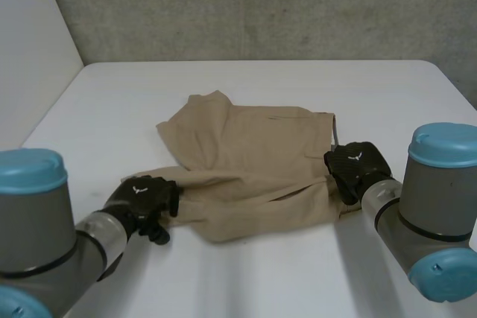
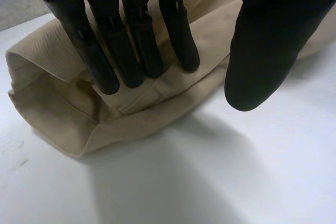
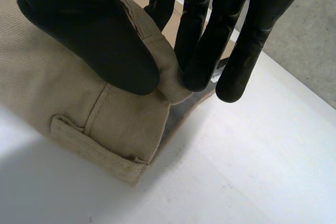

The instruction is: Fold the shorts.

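At four o'clock of shorts, right hand pinching waistband corner; left hand at eight resting straight-fingered on hem. Looking half folded, more remaining.

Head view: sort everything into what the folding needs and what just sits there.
Job: tan shorts; left hand, fingers straight on a leg hem; right hand, pinching the waistband corner.
Just there: white table; grey wall behind.

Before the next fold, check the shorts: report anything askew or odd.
The shorts lie crooked: the far leg juts out past the near one, so the edges do not line up. The right hand pinches the waistband corner. No damage shows.
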You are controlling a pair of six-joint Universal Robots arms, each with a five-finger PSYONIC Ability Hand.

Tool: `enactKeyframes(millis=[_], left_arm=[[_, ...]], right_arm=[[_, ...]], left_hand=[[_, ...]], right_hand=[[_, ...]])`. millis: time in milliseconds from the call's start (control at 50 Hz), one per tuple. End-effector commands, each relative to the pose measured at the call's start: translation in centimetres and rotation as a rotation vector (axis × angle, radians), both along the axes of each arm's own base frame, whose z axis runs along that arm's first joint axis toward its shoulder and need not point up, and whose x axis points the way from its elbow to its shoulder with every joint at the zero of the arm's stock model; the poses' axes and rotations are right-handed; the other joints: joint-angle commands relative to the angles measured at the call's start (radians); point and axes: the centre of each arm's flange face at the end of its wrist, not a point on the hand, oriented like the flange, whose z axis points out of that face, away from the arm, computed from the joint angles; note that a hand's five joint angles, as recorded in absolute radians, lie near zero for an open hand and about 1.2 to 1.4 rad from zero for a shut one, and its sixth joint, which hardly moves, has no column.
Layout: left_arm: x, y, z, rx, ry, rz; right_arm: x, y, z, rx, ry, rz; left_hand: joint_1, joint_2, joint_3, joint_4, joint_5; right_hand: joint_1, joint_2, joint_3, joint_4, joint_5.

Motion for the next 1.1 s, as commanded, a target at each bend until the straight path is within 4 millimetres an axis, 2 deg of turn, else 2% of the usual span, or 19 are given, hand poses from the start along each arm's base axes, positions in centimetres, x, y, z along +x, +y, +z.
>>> enactKeyframes(millis=[20, 260, 480, 680, 860, 960, 1100], left_arm=[[-0.5, -2.0, -0.1, -0.048, 0.016, 0.017], [-0.5, -3.1, 0.7, -0.149, 0.042, 0.050], [-0.3, -3.8, 0.2, -0.160, 0.033, 0.064], [-0.5, -4.3, 0.8, -0.224, 0.055, 0.065], [-0.6, -4.5, 0.6, -0.230, 0.058, 0.061], [-0.5, -4.5, -0.1, -0.209, 0.048, 0.065], [-0.4, -4.0, 0.1, -0.198, 0.043, 0.062]], right_arm=[[0.0, 0.5, -0.2, 0.010, 0.008, 0.011], [0.2, 0.7, -0.5, 0.017, 0.011, 0.027], [0.2, 0.9, -0.8, 0.024, 0.026, 0.035], [0.5, 1.2, -1.2, 0.021, 0.058, 0.063], [0.5, 1.3, -1.5, 0.028, 0.068, 0.065], [0.5, 1.2, -1.5, 0.027, 0.070, 0.068], [0.5, 1.2, -1.7, 0.030, 0.071, 0.068]], left_hand=[[0.092, 0.093, 0.094, 0.094, 0.101], [0.092, 0.093, 0.095, 0.094, 0.101], [-0.026, -0.025, -0.023, -0.024, -0.017], [-0.090, -0.089, -0.087, -0.088, -0.081], [-0.152, -0.151, -0.149, -0.150, -0.143], [-0.129, -0.128, -0.126, -0.127, -0.120], [-0.079, -0.078, -0.076, -0.077, -0.070]], right_hand=[[0.412, 0.215, 0.212, 0.204, 0.232], [0.412, 0.215, 0.212, 0.204, 0.232], [0.412, 0.215, 0.212, 0.204, 0.232], [0.412, 0.215, 0.212, 0.204, 0.232], [0.412, 0.215, 0.212, 0.204, 0.232], [0.412, 0.215, 0.212, 0.204, 0.232], [0.412, 0.215, 0.212, 0.204, 0.232]])
